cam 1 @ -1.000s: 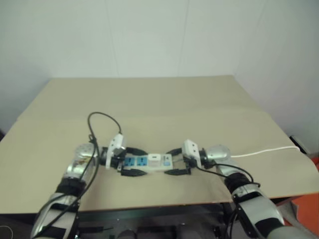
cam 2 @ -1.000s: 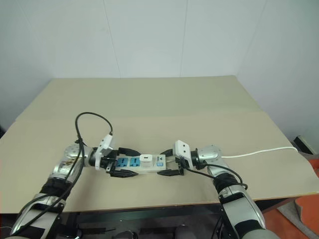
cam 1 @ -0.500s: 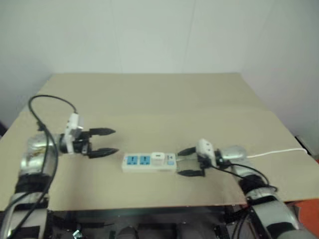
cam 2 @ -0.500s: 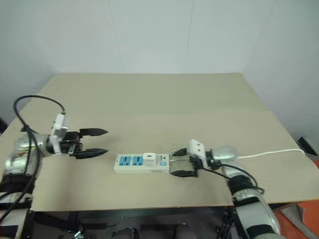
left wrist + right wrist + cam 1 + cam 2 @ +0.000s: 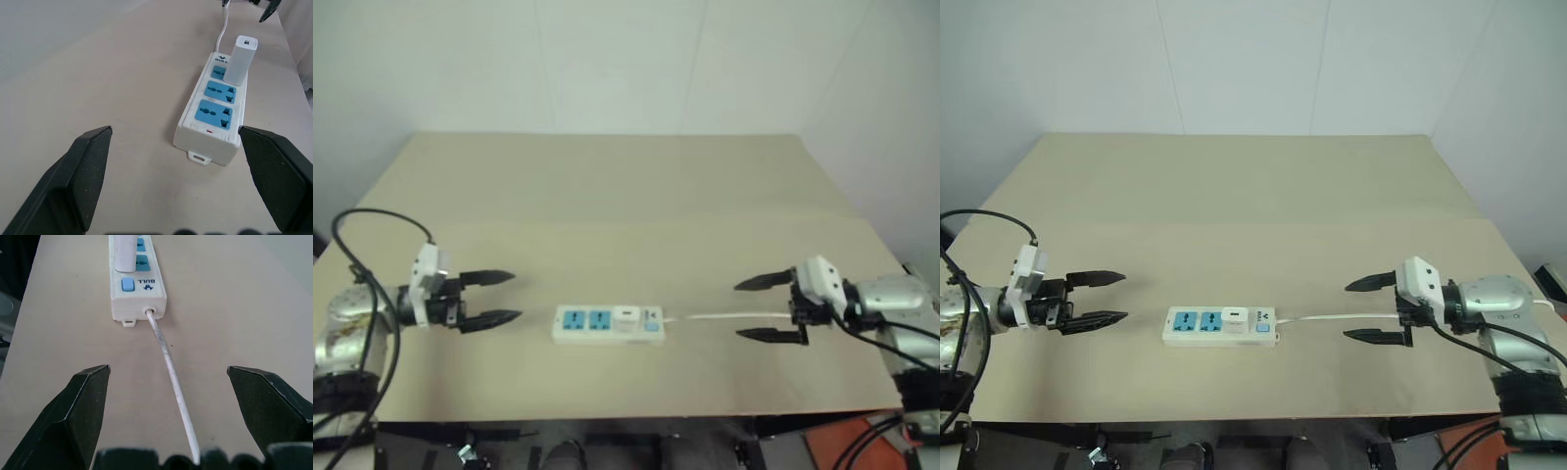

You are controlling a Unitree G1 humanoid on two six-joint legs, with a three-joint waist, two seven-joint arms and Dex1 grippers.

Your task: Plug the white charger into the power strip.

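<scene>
Now, power strip: the power strip (image 5: 1219,326) lies flat near the front edge of the table (image 5: 1253,196), long side running left to right, midway between the two grippers and touched by neither.
Sockets: two blue socket faces sit bare at the strip's left end; the third, nearer the cord end, is covered.
White charger: the white charger (image 5: 1232,316) stands upright in that third socket, seated on the strip; in the left wrist view it (image 5: 239,59) rises straight from the socket face.
Switch: a small blue switch (image 5: 127,284) sits at the cord end, just beside the charger.
Cord: the thin white cord (image 5: 1332,316) leaves the strip's right end and runs along the table toward the right gripper, passing between its fingers in the right wrist view.
Left gripper: the left gripper (image 5: 1092,299) hovers to the left of the strip, pointing at it, well apart from it; jaws spread wide, nothing held.
Right gripper: the right gripper (image 5: 1371,310) hovers to the right of the strip, pointing back at it, well apart; jaws spread wide, gripping nothing.
Table: tan and plain, with a white wall behind it.
</scene>
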